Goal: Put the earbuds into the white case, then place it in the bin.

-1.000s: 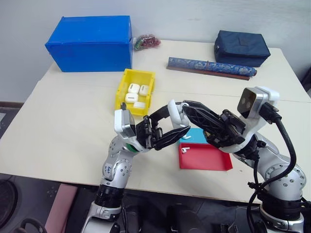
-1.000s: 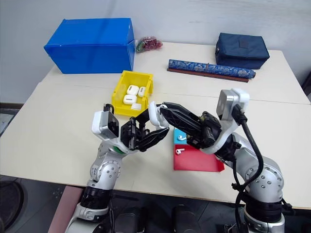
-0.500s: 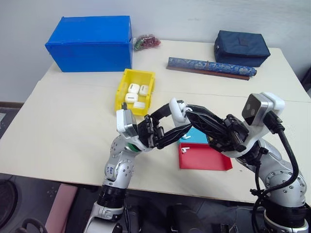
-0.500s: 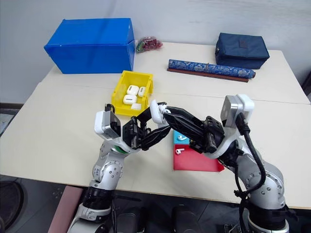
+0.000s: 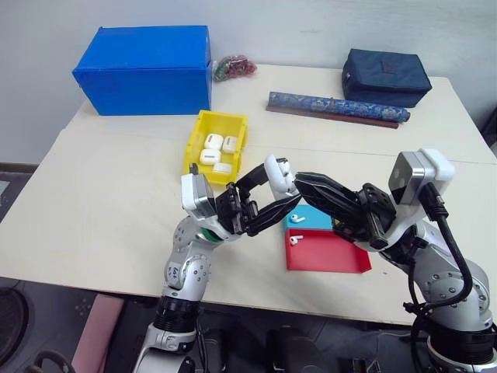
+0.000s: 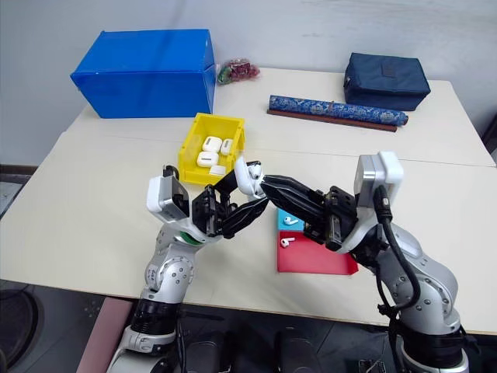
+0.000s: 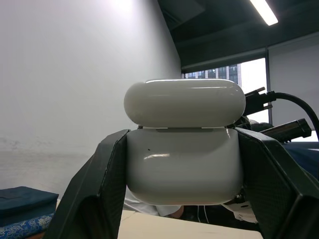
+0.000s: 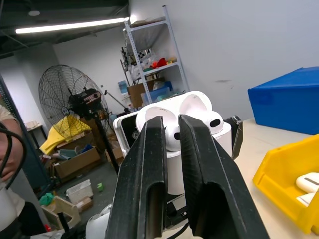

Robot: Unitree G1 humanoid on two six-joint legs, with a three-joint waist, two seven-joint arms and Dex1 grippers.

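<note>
Loading step: left gripper clamps the white case upright, lid open, above the table's near edge; right gripper, fingers nearly together, pinches an earbud at its mouth. Next, I judge, it must seat the bud, then the case must be shut and placed in the bin; yellow bin waits mid-table.

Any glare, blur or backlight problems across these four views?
Head views: even light, sharp, soft shadows on the table. Left wrist view: white case sharp, with a glossy highlight; ceiling light and window blown out. Right wrist view: hand's fingers near and soft, shelving behind clear.
</note>
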